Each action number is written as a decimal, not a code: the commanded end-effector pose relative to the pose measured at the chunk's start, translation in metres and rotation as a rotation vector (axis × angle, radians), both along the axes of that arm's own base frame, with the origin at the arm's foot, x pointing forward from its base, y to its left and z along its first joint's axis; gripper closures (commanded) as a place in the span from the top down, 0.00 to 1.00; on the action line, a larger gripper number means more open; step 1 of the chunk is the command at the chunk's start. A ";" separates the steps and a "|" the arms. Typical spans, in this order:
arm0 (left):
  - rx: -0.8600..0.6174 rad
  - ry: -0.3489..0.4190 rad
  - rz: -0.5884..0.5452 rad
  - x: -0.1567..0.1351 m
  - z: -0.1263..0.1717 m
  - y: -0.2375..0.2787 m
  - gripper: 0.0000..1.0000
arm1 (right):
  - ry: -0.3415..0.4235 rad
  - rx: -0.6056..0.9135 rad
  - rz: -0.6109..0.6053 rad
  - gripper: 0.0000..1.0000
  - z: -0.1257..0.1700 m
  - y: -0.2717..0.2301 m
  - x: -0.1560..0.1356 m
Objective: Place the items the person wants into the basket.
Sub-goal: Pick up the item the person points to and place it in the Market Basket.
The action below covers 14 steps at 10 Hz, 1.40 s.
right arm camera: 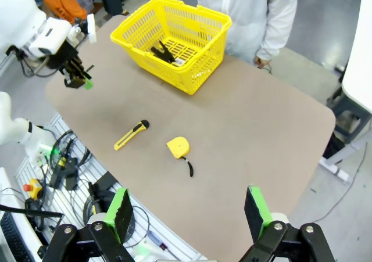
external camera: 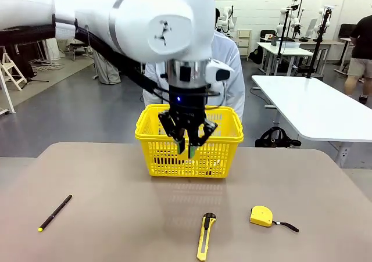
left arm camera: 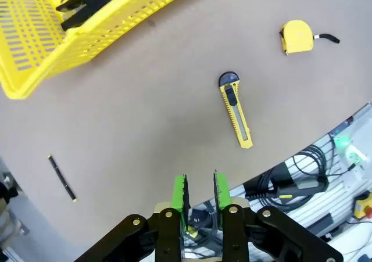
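Note:
The yellow-and-black utility knife (external camera: 204, 236) (left arm camera: 235, 110) (right arm camera: 131, 135) lies on the table near the robot's edge. My left gripper (external camera: 189, 147) (left arm camera: 199, 183) (right arm camera: 78, 81) hangs high over the table. It is open by a narrow gap, with nothing between the green pads. The yellow basket (external camera: 229, 157) (left arm camera: 35, 53) (right arm camera: 192, 79) stands at the far side in front of the person (external camera: 232, 70) (right arm camera: 256, 12) in white. Something dark (right arm camera: 165, 51) lies inside it; I cannot tell whether it is the marker. My right gripper (right arm camera: 187, 201) is wide open, well above the table.
A yellow tape measure (external camera: 261, 216) (left arm camera: 296, 36) (right arm camera: 178, 147) sits to the right of the knife. A thin black pen (external camera: 55, 212) (left arm camera: 61, 178) lies at the near left. Cables and equipment hang below the table's near edge.

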<state>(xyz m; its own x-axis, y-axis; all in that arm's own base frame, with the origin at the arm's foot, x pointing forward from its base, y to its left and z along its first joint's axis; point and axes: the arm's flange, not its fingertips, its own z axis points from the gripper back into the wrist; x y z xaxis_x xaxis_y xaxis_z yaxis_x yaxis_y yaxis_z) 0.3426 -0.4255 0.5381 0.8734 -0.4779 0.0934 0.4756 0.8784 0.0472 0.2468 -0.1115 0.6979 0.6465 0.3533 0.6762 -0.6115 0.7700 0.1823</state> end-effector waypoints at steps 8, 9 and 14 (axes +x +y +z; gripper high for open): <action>-0.009 0.155 -0.059 0.005 -0.122 -0.014 1.00 | -0.004 0.011 0.015 1.00 -0.001 0.000 0.001; 0.006 0.168 -0.057 0.010 -0.131 -0.015 0.91 | -0.004 0.011 0.015 1.00 -0.001 0.000 0.001; 0.077 0.181 0.042 0.012 -0.146 -0.022 1.00 | -0.004 0.011 0.015 1.00 -0.001 0.000 0.001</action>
<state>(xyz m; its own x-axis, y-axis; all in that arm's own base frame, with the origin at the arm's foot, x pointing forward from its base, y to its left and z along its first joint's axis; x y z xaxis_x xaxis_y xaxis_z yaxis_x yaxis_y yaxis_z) 0.3506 -0.4452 0.3829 0.8678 -0.4886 -0.0904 0.4903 0.8715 -0.0037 0.2468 -0.1116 0.6980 0.6465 0.3530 0.6763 -0.6113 0.7701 0.1824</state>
